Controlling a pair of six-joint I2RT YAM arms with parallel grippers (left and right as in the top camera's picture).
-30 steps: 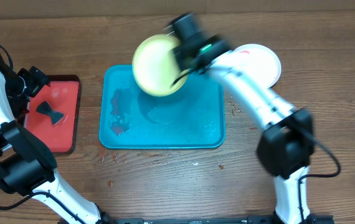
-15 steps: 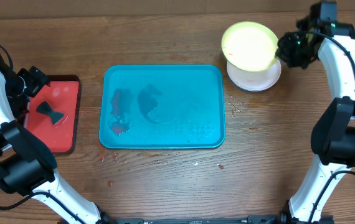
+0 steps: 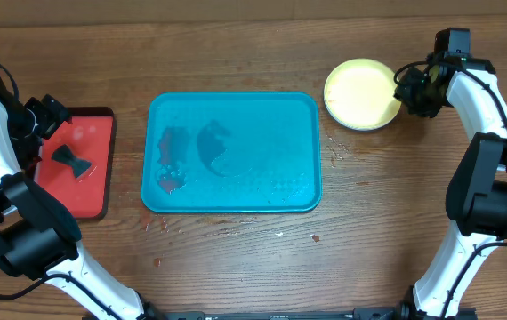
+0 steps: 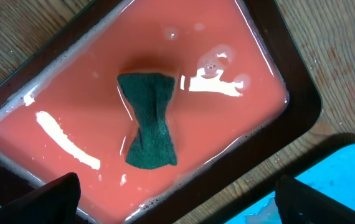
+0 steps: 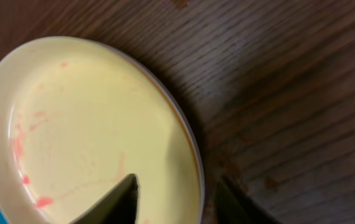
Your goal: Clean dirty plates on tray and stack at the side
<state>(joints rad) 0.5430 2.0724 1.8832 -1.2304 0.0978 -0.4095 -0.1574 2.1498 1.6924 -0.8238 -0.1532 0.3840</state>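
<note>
The yellow-green plate (image 3: 360, 93) lies flat on the table at the far right, with faint red smears on it (image 5: 84, 124). A thin pale rim of another plate (image 5: 197, 146) shows under its edge. I cannot see the light blue plate. My right gripper (image 3: 406, 93) is open, its fingers (image 5: 177, 193) either side of the plate's right rim and not touching it. The teal tray (image 3: 236, 200) sits mid-table with red smears and wet patches, and no plate on it. My left gripper (image 3: 44, 120) is open over the red tray.
The red tray (image 3: 93, 191) with a dark rim stands at the left and holds pink liquid (image 4: 227, 143) and a green sponge (image 4: 149, 121). A corner of the teal tray (image 4: 352, 168) shows beside it. Crumbs lie on the wood near the teal tray's front.
My right gripper carried the yellow-green plate from above the teal tray to the far right and lowered it onto the white plate, then let go. The left arm has not moved.
</note>
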